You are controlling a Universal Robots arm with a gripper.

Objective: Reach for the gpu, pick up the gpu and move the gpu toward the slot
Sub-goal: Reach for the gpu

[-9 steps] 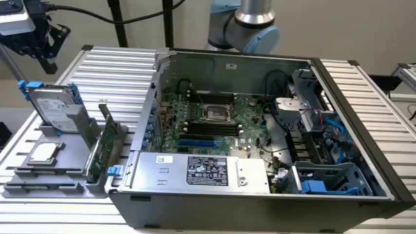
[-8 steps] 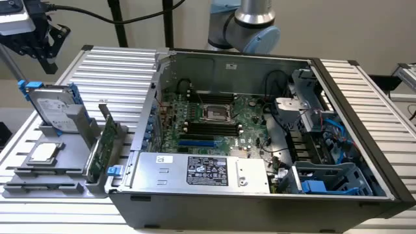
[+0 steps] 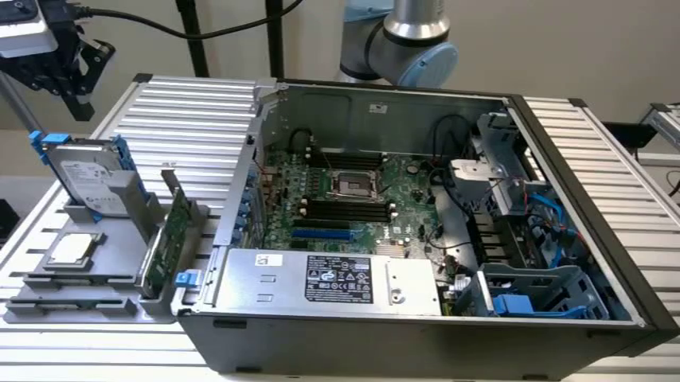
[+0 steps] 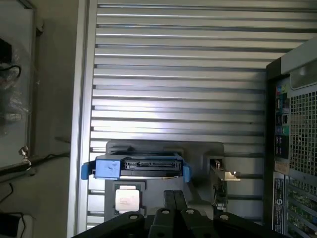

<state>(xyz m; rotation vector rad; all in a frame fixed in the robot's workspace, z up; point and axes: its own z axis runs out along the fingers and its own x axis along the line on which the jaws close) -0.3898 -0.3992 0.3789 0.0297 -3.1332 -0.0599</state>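
— Ribbed table (image 3: 159, 103): from outside, we're seeing the gripper (image 3: 76, 99) hanging above the hard drive (image 3: 91, 179); the gpu (image 3: 170, 239) is standing upright beside the computer case (image 3: 425, 334).
— From the wrist, we're seeing its fingers (image 4: 169, 198) pressed together, gpu (image 4: 219, 184) edge-on near the hard drive (image 4: 136, 166).

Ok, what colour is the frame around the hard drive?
Blue; the hard drive frame shows best in the exterior view.

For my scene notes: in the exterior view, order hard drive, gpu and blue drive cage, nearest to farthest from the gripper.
1. hard drive, below the gripper, exterior view's left.
2. gpu, upright beside the case.
3. blue drive cage, exterior view's right.
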